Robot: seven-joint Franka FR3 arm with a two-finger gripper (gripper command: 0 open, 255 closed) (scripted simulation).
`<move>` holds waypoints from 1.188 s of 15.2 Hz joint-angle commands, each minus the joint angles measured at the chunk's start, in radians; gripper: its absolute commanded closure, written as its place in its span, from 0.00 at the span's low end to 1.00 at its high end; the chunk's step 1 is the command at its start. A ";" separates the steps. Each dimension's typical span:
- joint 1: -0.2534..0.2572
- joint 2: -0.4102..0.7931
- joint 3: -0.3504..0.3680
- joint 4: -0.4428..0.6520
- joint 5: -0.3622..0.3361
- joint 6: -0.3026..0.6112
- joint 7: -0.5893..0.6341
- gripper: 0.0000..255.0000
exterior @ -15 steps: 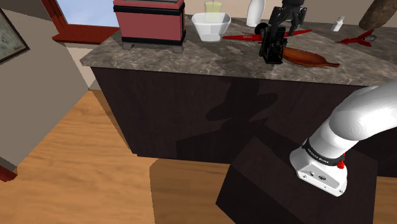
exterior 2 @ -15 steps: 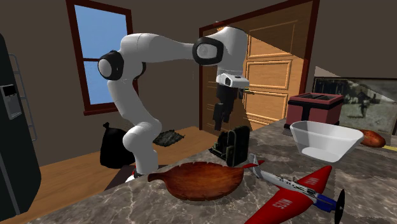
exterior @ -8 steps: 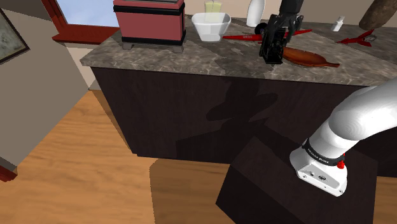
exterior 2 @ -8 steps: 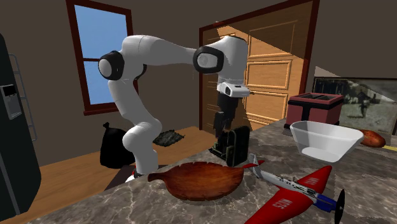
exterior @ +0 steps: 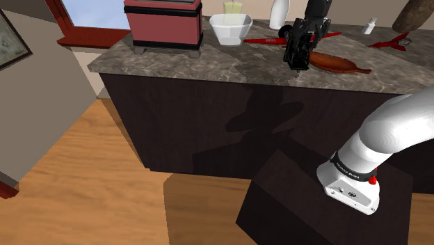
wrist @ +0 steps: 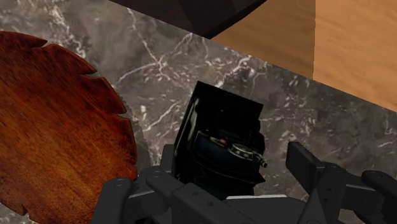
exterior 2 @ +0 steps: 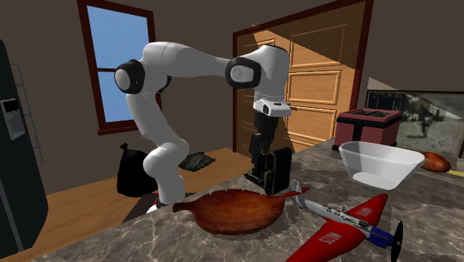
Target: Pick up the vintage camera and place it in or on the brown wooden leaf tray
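The black boxy vintage camera [exterior: 295,50] [exterior 2: 272,170] [wrist: 219,141] stood upright on the grey marbled worktop [exterior: 209,69], near its edge. Its casing was plain and dark, and seen from above it showed a round fitting with a pale metal ring. Just beside it, with a narrow strip of marble between them, lay the brown wooden leaf-shaped tray [exterior: 339,62] [exterior 2: 238,211] [wrist: 57,127]. The tray rested flat, glossy reddish-brown with clear grain, a toothed rim and a thin stem at one end.
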State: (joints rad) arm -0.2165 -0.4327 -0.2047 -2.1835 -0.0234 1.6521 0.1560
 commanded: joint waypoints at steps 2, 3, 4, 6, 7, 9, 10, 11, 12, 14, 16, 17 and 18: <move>0.000 0.000 0.000 0.000 0.000 0.000 0.000 1.00; 0.000 0.000 0.000 0.000 0.000 0.000 0.000 1.00; 0.000 0.000 0.000 0.000 0.000 0.000 0.000 1.00; 0.000 0.000 0.000 0.000 0.000 0.000 0.000 1.00; 0.000 0.000 0.000 0.000 0.000 0.000 0.000 1.00; 0.000 0.000 0.000 0.000 0.000 0.000 0.000 1.00; 0.000 0.000 0.000 0.000 0.000 0.000 0.000 1.00; 0.000 0.000 0.001 0.014 0.000 -0.013 0.000 1.00; 0.001 0.001 0.001 0.027 0.001 -0.027 0.001 1.00; 0.001 0.003 0.002 0.056 0.002 -0.053 0.002 1.00; 0.002 0.006 0.003 0.086 0.003 -0.080 0.003 1.00; 0.003 0.008 0.004 0.101 0.004 -0.093 0.003 1.00; 0.003 0.010 0.004 0.116 0.004 -0.106 0.003 1.00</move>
State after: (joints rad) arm -0.2144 -0.4243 -0.2023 -2.0830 -0.0206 1.5594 0.1572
